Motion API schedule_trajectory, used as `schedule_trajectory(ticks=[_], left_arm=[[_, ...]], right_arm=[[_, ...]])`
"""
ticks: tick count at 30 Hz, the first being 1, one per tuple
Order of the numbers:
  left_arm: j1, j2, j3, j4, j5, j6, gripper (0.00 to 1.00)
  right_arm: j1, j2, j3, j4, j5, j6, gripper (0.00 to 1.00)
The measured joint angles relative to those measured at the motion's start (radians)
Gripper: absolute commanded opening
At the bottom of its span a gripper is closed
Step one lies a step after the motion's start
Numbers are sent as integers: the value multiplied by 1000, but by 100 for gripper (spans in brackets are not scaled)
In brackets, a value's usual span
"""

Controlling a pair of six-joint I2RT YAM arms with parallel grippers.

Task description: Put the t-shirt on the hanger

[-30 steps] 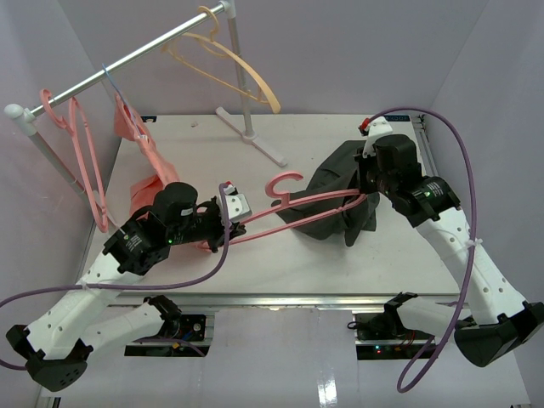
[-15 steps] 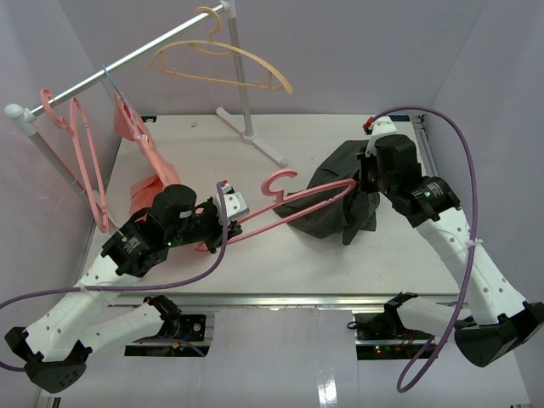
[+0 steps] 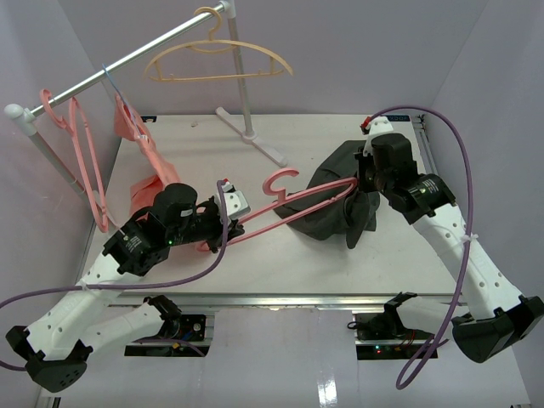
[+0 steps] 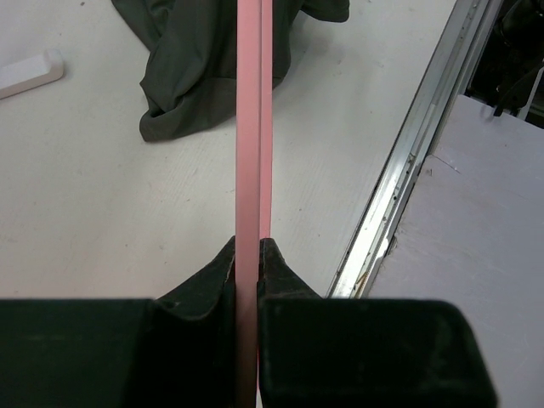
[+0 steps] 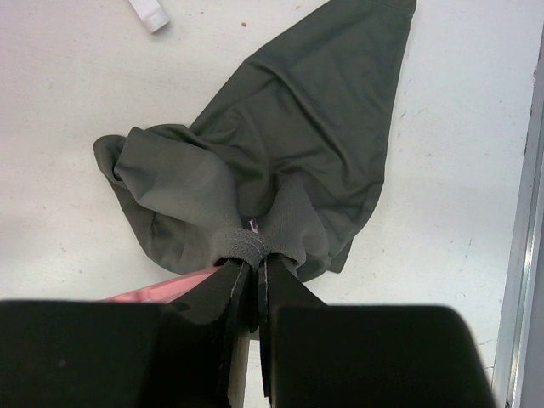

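Note:
The salmon-pink hanger [image 3: 285,206] slants across the table's middle, hook up, its far end in front of the dark charcoal t-shirt [image 3: 331,208]. My left gripper [image 3: 228,223] is shut on the hanger's near end. In the left wrist view the pink bar [image 4: 249,127] runs straight out from between the closed jaws of the left gripper [image 4: 247,246] toward the t-shirt [image 4: 195,68]. My right gripper [image 3: 361,189] is shut on a bunched hem of the t-shirt [image 5: 289,144], lifting it. The right gripper [image 5: 255,259] pinches the fold, and the hanger [image 5: 161,287] shows just left of it.
A clothes rack's pole [image 3: 127,59] crosses the back left and carries a tan-yellow hanger [image 3: 217,64] and pink hangers [image 3: 85,161]. Its white foot [image 3: 255,140] stands on the back of the table. A salmon-pink garment [image 3: 149,183] lies behind my left arm. A metal rail [image 4: 408,178] edges the table.
The tan-yellow hanger has swung round on the pole. The pink hanger's far end has shifted slightly, and the right gripper has barely moved.

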Motion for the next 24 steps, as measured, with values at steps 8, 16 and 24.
schedule_trajectory(ticks=[8, 16, 24], left_arm=[[0, 28, -14, 30, 24, -4, 0], [0, 68, -16, 58, 64, 15, 0], [0, 135, 28, 59, 80, 67, 0]], right_arm=[[-4, 0, 5, 0, -18, 4, 8], [-5, -2, 9, 1, -120, 4, 8], [-5, -3, 19, 0, -210, -25, 8]])
